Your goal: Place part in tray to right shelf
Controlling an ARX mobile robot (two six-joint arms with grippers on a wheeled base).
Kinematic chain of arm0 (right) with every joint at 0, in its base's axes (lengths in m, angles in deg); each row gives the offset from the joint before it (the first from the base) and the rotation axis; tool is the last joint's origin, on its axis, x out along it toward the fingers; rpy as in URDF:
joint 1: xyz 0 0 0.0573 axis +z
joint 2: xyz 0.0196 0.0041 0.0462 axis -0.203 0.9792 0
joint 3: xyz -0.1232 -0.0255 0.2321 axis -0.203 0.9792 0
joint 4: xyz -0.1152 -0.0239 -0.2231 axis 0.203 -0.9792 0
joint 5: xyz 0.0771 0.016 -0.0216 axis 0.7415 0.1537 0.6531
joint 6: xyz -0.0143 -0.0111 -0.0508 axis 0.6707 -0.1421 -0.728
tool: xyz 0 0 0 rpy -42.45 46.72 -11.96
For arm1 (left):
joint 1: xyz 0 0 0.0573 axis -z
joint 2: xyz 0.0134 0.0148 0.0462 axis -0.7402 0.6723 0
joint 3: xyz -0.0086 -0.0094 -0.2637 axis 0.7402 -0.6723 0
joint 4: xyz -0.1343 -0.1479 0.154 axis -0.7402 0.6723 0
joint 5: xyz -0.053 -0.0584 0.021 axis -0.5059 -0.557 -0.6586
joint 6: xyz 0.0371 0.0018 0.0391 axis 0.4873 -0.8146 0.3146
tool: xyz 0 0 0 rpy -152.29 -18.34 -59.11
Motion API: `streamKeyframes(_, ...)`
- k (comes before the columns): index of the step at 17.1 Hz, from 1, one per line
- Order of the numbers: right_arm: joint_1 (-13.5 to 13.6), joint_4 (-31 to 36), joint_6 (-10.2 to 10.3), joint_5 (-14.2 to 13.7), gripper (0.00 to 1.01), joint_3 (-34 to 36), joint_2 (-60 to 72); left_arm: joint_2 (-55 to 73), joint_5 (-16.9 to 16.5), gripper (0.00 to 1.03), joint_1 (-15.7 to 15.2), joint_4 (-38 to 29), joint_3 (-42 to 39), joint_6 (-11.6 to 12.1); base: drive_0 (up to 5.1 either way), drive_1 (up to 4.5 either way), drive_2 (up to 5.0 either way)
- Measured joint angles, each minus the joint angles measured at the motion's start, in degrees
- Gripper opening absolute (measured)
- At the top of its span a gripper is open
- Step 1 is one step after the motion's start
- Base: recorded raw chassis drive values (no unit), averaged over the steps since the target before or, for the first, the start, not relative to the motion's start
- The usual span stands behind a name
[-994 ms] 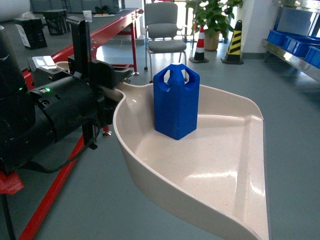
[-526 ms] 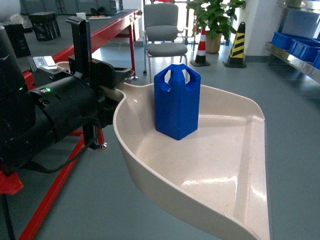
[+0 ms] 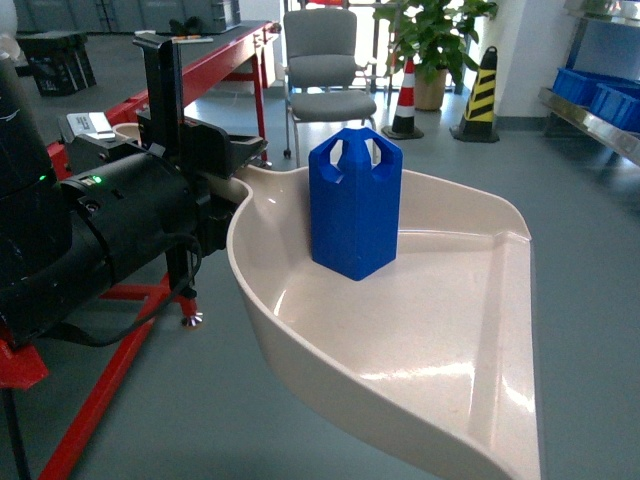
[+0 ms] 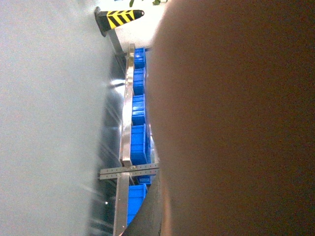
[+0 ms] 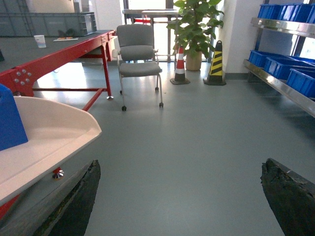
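Note:
The cream tray [image 3: 430, 330] hangs in the air ahead of me, and my left gripper [image 3: 222, 175] is shut on its handle at the left. The blue part [image 3: 354, 205] stands upright in the tray near the handle end. The tray's underside [image 4: 236, 118] fills most of the left wrist view. My right gripper [image 5: 179, 196] is open over bare floor, with nothing between its fingers; the tray [image 5: 47, 132] and an edge of the part [image 5: 10, 120] lie to its left. The right shelf [image 3: 600, 110] with blue crates [image 5: 295, 78] stands at the far right.
A red-framed table [image 3: 215, 60] runs along the left, its foot [image 3: 190, 320] on the floor near the tray. A grey chair [image 3: 325, 70], a potted plant [image 3: 435, 35], a red-white cone [image 3: 405, 95] and a yellow-black cone [image 3: 478, 95] stand ahead. Grey floor lies between me and the shelf.
The background has shifted while the tray and part keep their place before me: the table foot has slid down and left, and the cones have drifted slightly right.

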State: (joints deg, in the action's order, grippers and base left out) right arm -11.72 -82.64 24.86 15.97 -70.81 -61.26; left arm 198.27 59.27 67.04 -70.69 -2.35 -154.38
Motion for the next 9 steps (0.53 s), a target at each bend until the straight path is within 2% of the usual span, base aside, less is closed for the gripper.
streamKeyframes(9, 0.00, -0.02, 0.00, 0.00, 0.98, 0.00, 0.00, 0.00, 0.00, 0.12, 0.02, -0.09, -0.02, -0.02, 0.1, 4.39, -4.3)
